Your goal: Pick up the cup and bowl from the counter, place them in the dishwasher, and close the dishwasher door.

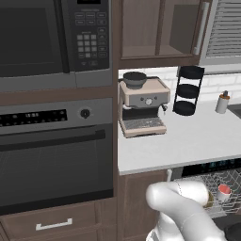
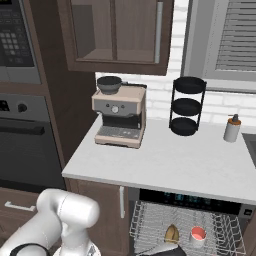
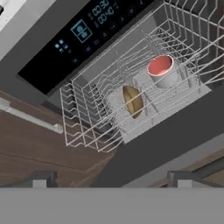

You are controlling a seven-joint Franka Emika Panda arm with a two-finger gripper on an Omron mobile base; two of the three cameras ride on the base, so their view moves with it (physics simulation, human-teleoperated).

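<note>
My arm [image 1: 188,212] reaches low toward the open dishwasher [image 3: 83,30], which sits under the pale worktop [image 2: 165,160]. Looking along my tool [image 3: 111,183], I see its two dark fingertips [image 3: 39,180] standing well apart at the bottom of the hand view with nothing between them, so the tool is open and holds nothing. Beyond them the grey wire rack [image 3: 87,127] is pulled out, and both task things are in it. The red cup [image 3: 162,71] with its white outside wall stands upright toward the right of the rack. The tan-brown bowl [image 3: 132,101] stands on its edge near the middle of the rack, just left of the cup and apart from it. The hand view also shows the black control strip with teal lights at the far side of the rack, and the dark dishwasher door [image 3: 175,131] lying open along the rack's near side. The right base view shows the cup [image 2: 198,235] and bowl [image 2: 172,232] side by side in the rack [image 2: 150,220]. The left base view shows the cup [image 1: 224,191], while my arm covers the bowl there. On the worktop [image 1: 188,141] stand a coffee machine [image 1: 142,107], a black three-tier stand [image 1: 188,90] and a white bottle [image 1: 222,102], and an oven [image 1: 52,150] is at the left.
</note>
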